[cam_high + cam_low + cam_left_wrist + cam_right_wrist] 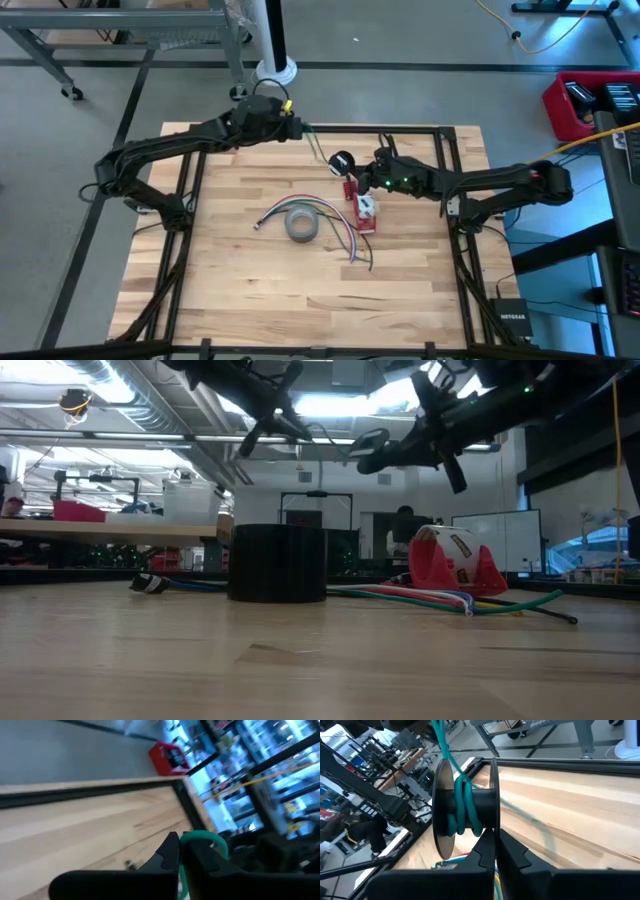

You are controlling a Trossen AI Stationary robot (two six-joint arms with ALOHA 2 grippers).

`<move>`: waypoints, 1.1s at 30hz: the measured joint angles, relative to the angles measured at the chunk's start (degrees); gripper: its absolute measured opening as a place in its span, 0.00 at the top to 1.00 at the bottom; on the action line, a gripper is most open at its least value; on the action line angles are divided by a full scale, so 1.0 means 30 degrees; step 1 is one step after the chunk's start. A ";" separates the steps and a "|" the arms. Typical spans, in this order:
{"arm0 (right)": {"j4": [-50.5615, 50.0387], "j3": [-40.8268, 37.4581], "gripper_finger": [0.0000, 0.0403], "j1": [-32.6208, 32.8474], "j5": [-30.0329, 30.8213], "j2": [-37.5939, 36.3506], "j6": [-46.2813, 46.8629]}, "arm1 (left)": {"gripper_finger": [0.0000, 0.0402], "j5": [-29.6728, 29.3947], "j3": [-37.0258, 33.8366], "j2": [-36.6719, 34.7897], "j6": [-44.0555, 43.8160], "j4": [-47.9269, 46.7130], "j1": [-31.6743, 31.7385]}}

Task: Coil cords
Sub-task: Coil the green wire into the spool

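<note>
A green cord [318,150] runs through the air from my left gripper [296,128], at the table's far edge, to a black spool [341,162] with two discs. A few turns of the cord [462,802] are wound on the spool's hub. My right gripper [352,172] is shut at the spool, above the table's middle right. My left gripper [179,852] is shut on the cord. In the low view both grippers hang well above the table, the spool [372,445] between them. My left gripper pinches the green cord between its two fingertips; a loop of cord [205,839] shows just past them. The cord hangs in the air, clear of the table. My right gripper holds the spool by the rim of one disc, with shut fingertips. The fingers themselves hide the place of contact. The spool is lifted clear of the table, its discs upright.
A grey roll of tape [301,225] lies near the table's middle. To its right stands a red tape dispenser [362,212], with several coloured cords [335,228] spread on the wood around both. A black frame [450,160] borders the table.
</note>
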 joint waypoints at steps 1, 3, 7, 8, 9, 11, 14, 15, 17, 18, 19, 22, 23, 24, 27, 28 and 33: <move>0.0133 0.0019 0.99 0.0000 0.0016 0.0180 0.0000 | 1.00 0.0020 0.0007 0.0067 -0.0241 0.0274 0.0006; 0.0173 0.0019 0.99 0.0000 0.0420 0.0423 -0.0024 | 1.00 0.0013 0.0007 0.0256 -0.0669 0.0131 0.0041; 0.0073 0.0011 0.99 0.0000 0.2266 0.0485 -0.0778 | 1.00 0.0014 0.0007 0.0577 -0.1257 -0.0318 0.0291; 0.0080 0.0011 0.99 0.0000 0.2788 0.0477 -0.1096 | 1.00 0.0029 0.0007 0.0635 -0.1469 -0.0636 0.0385; 0.0074 0.0011 0.99 0.0000 0.3228 0.0480 -0.1386 | 1.00 0.0064 0.0007 0.0656 -0.1740 -0.0901 0.0484; 0.0064 0.0011 0.99 0.0000 0.3945 0.0485 -0.2051 | 1.00 0.0343 0.0007 0.0694 -0.2241 -0.1305 0.0617; 0.0007 0.0011 0.99 -0.0007 0.5077 0.0485 -0.3156 | 1.00 0.1343 0.0007 0.0694 -0.3221 -0.1209 0.0639; 0.0011 0.0011 0.99 -0.0007 0.5504 0.0485 -0.3629 | 1.00 0.1725 0.0007 0.0694 -0.3596 -0.1132 0.0634; 0.0062 0.0011 0.99 -0.0007 0.6151 0.0477 -0.4525 | 1.00 0.2535 0.0007 0.0694 -0.4473 -0.1167 0.0625; 0.0042 0.0011 0.99 -0.0015 0.6237 0.0477 -0.4908 | 1.00 0.2814 0.0007 0.0694 -0.4979 -0.1116 0.0612; 0.0040 0.0011 0.99 -0.0015 0.6237 0.0477 -0.5208 | 1.00 0.2956 0.0007 0.0694 -0.5464 -0.1014 0.0612; 0.0037 0.0011 0.99 0.0000 0.6140 0.0477 -0.5894 | 1.00 0.2954 0.0007 0.0694 -0.6836 -0.0297 0.0880; 0.0033 0.0011 0.99 0.0000 0.5927 0.0477 -0.6117 | 1.00 0.2818 0.0007 0.0694 -0.7163 -0.0025 0.1012; 0.0033 0.0011 0.99 0.0000 0.5800 0.0477 -0.6350 | 1.00 0.2602 0.0007 0.0694 -0.7419 0.0294 0.1148; 0.0047 0.0018 0.99 0.0000 0.5713 0.0477 -0.7366 | 1.00 0.1917 0.0007 0.0694 -0.7971 0.0467 0.1492; 0.0030 0.0019 0.99 0.0000 0.5716 0.0477 -0.7830 | 1.00 0.1902 0.0007 0.0694 -0.7993 0.0416 0.1580; -0.0355 0.0026 0.99 0.0000 0.5540 0.0477 -0.9977 | 1.00 0.1428 0.0007 0.0694 -0.8479 0.0365 0.1647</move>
